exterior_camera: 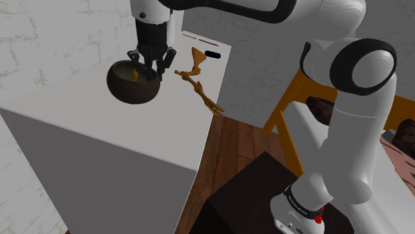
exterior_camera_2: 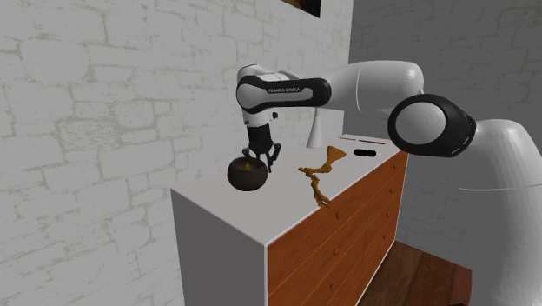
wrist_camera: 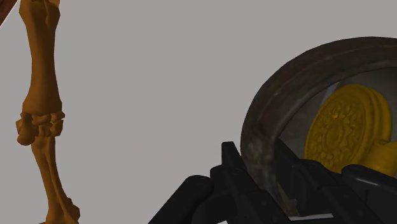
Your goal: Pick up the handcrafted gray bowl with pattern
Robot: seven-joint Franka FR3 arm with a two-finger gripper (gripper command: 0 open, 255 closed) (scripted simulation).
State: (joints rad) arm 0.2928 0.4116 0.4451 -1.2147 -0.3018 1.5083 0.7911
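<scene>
The bowl (exterior_camera: pixel 133 85) is dark grey-brown and round, with a yellow patterned medallion (wrist_camera: pixel 347 130) inside. It is at the back of the white dresser top (exterior_camera: pixel 100 113), near the brick wall. My black gripper (exterior_camera: pixel 150 69) comes down from above and is shut on the bowl's rim (wrist_camera: pixel 257 127), one finger inside and one outside. In the second exterior view the gripper (exterior_camera_2: pixel 259 160) holds the bowl (exterior_camera_2: pixel 247 175) low over the top. Whether the bowl still touches the surface I cannot tell.
An orange-brown bone-like piece (exterior_camera: pixel 198 83) (exterior_camera_2: pixel 316 180) (wrist_camera: pixel 39 114) lies on the top beside the bowl. A small black item (exterior_camera: pixel 211 54) lies at the far end. The dresser (exterior_camera_2: pixel 339 243) has wooden drawers. An orange wooden frame (exterior_camera: pixel 287 106) and my dark stand (exterior_camera: pixel 256 199) are nearby.
</scene>
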